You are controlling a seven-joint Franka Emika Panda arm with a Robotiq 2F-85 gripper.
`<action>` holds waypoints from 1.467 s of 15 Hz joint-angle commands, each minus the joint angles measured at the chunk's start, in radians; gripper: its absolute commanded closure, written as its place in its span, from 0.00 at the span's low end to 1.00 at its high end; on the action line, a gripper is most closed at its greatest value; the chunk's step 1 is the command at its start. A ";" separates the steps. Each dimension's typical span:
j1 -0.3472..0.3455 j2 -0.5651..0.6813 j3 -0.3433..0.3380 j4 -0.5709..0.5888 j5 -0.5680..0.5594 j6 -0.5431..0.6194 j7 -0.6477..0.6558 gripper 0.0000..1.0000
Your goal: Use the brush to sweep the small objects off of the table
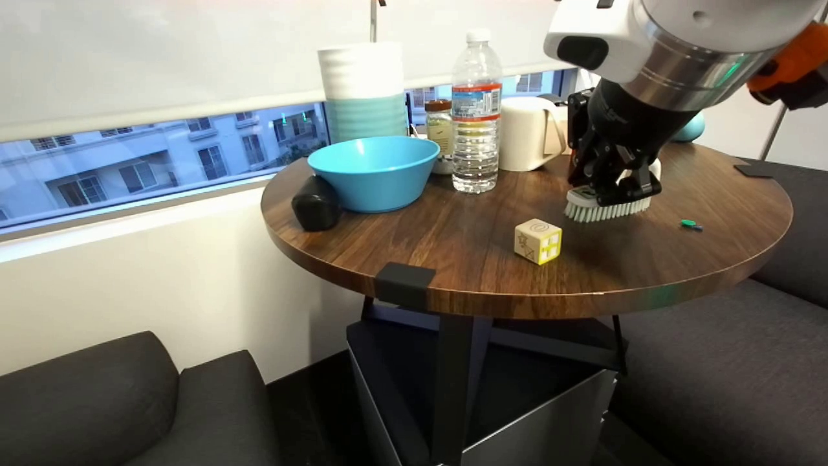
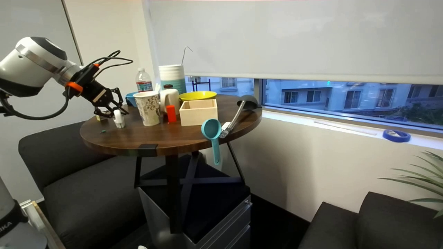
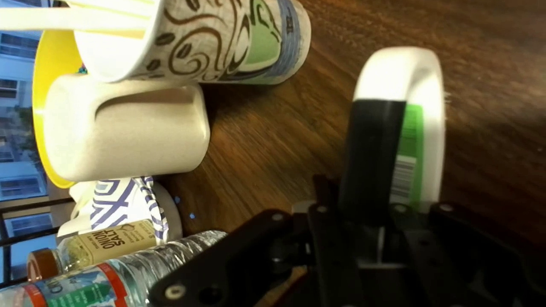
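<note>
Got the gripper (image 1: 614, 188) pinching the brush (image 1: 607, 211), right of centre in an exterior view, with white bristles aimed down at the table (image 1: 466, 252). Honestly can't tell about actual contact between bristles and tabletop. In the wrist view, can see the fingers (image 3: 326, 243) at bottom centre, hugging the brush by its dark grip, with the pale curved end sticking out above them.

Can spot the small green bits (image 1: 687, 222) off to the right of the brush in an exterior view, on the tabletop, near it but apart. Visible in both exterior views, actually, but too tiny for a proper count.

Also got a wooden block (image 1: 538, 241) lower left of the brush, near but not touching. Further left, got a blue bowl (image 1: 388, 184), then a water bottle (image 1: 477, 129) just right of the bowl and a mug (image 1: 524, 133) just beside the bottle. Can see a spice jar (image 1: 438, 126) squeezed in at the bottle's left, plus a tall white-and-teal canister (image 1: 362, 94) at upper left, behind the bowl.

Over in an exterior view, got a paper cup (image 2: 148, 110) left of centre, an open wooden box (image 2: 199, 117) near the middle, and a yellow bowl (image 2: 198, 95) behind the box. Can also see a teal scoop (image 2: 211, 129) at the table's near edge, and a roll of blue tape (image 2: 396, 135) on the windowsill (image 2: 290, 119), far right.
</note>
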 commanded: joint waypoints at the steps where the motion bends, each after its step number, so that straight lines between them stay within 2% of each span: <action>1: 0.047 0.015 -0.040 0.001 0.050 0.021 -0.081 0.98; 11: 0.079 -0.043 -0.073 -0.001 0.198 -0.112 -0.254 0.98; 22: 0.124 -0.076 -0.093 0.004 0.362 -0.192 -0.414 0.98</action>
